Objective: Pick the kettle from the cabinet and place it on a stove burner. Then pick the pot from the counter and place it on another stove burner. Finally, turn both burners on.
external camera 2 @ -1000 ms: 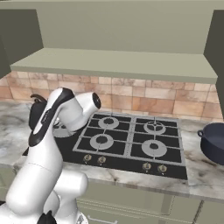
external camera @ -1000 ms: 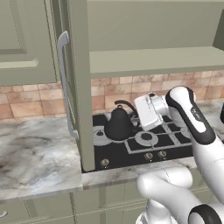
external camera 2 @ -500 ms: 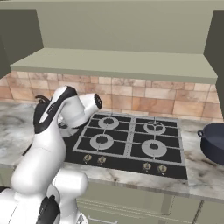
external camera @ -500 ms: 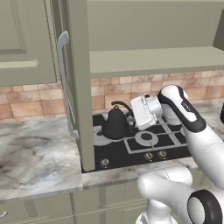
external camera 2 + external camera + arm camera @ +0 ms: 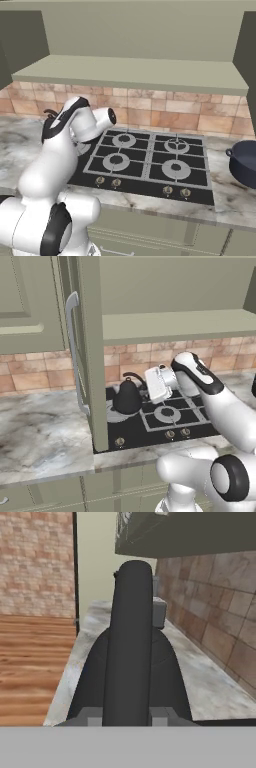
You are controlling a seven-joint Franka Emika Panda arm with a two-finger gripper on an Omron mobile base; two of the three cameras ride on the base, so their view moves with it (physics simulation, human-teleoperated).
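Observation:
The small dark kettle [image 5: 127,399] hangs by its arched handle from my gripper [image 5: 145,385], which is shut on that handle. It is low over the wide silvery stove burner [image 5: 114,416] at the stove's left end; I cannot tell whether it touches the disc. In the hand view the dark handle [image 5: 131,637] runs up between my fingertips [image 5: 90,714], with the gripper [image 5: 127,714] closed around it. The cabinet door [image 5: 87,356] stands open, edge-on, just left of the kettle. The navy pot [image 5: 245,162] sits on the counter [image 5: 235,192] right of the stove.
The black hob [image 5: 150,160] has smaller burners with square grates and a row of knobs [image 5: 116,183] along its front. A tiled backsplash [image 5: 165,112] and an open cabinet [image 5: 135,70] close in behind and above. Marbled worktop [image 5: 45,441] stretches left of the open door.
The arm has carried the kettle slightly left and a little lower, closer to the open cabinet door and over the silvery burner. The gripper has stayed shut on the handle.

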